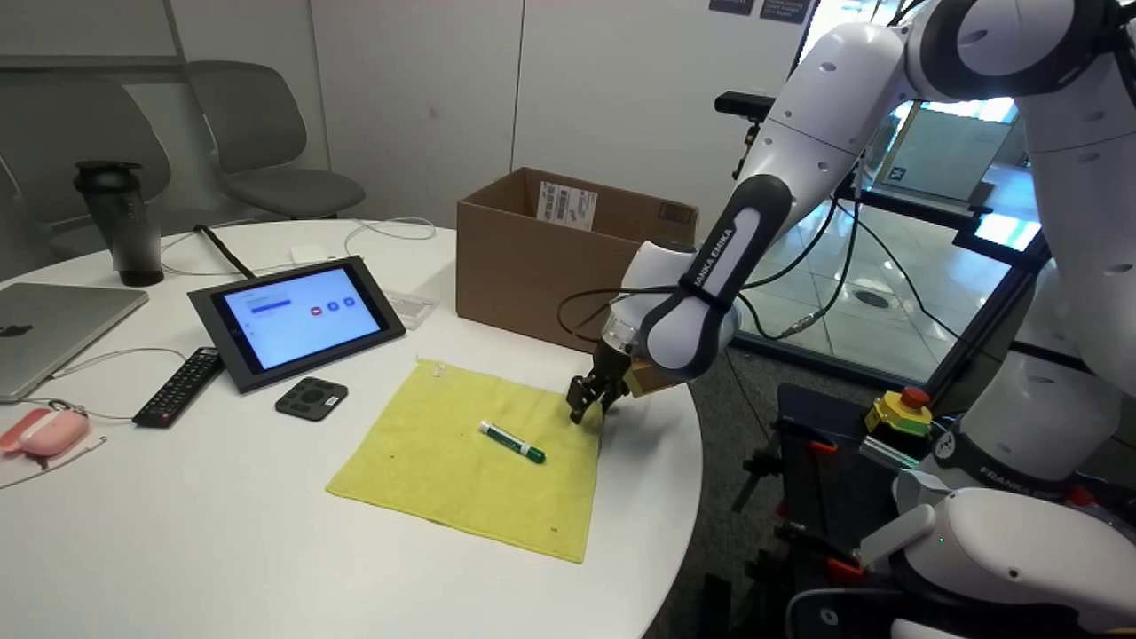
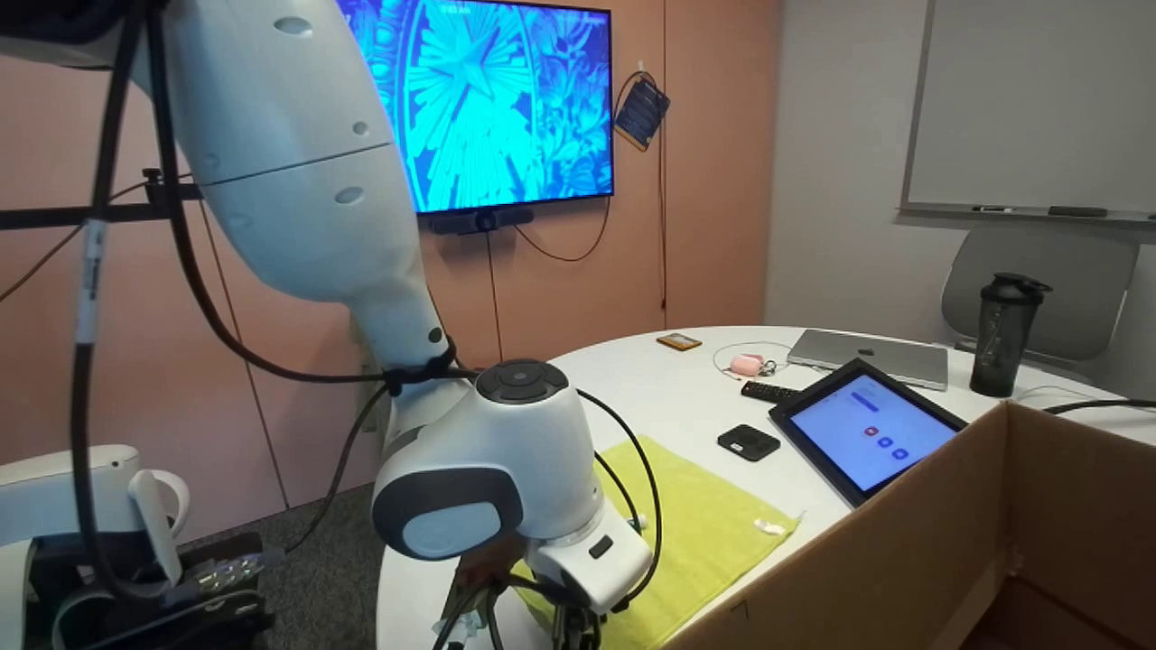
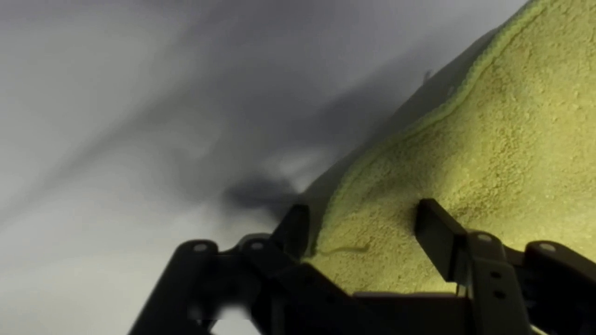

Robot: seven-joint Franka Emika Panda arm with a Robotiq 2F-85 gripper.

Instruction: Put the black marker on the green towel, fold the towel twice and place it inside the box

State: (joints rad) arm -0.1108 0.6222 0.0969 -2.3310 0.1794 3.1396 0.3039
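1. Far left in an exterior view: closed laptop [image 1: 71,333], pink earbud case [image 1: 55,432], shaker bottle [image 1: 122,222], remote control [image 1: 180,388] and lit touchscreen tablet [image 1: 302,315], all on the white tabletop [image 1: 222,532].
2. Next, spread nearly flat on the tabletop: yellow-green towel [image 1: 435,484].
3. On the towel, close to its middle: green-and-white marker [image 1: 512,442], lying flat and slanted, green end toward the near right.
4. Behind the towel: cardboard box [image 1: 532,275] with its top uncovered, white label [image 1: 568,206] on an inside wall.
5. Right of the marker and apart from it: gripper [image 3: 363,223], angled down at the towel's rear right, in front of the box.
6. In the wrist view, left to right: one jaw just beyond the towel's edge, over bare tabletop; strip of towel in the gap; opposite jaw over the towel.
7. Jaws parted partway, straddling the towel's edge, gripping nothing; marker outside the gap, toward the towel's middle. Contact of jaw tips with towel: impossible to make out.
8. Farthest right: white Franka arm [image 1: 825,98].
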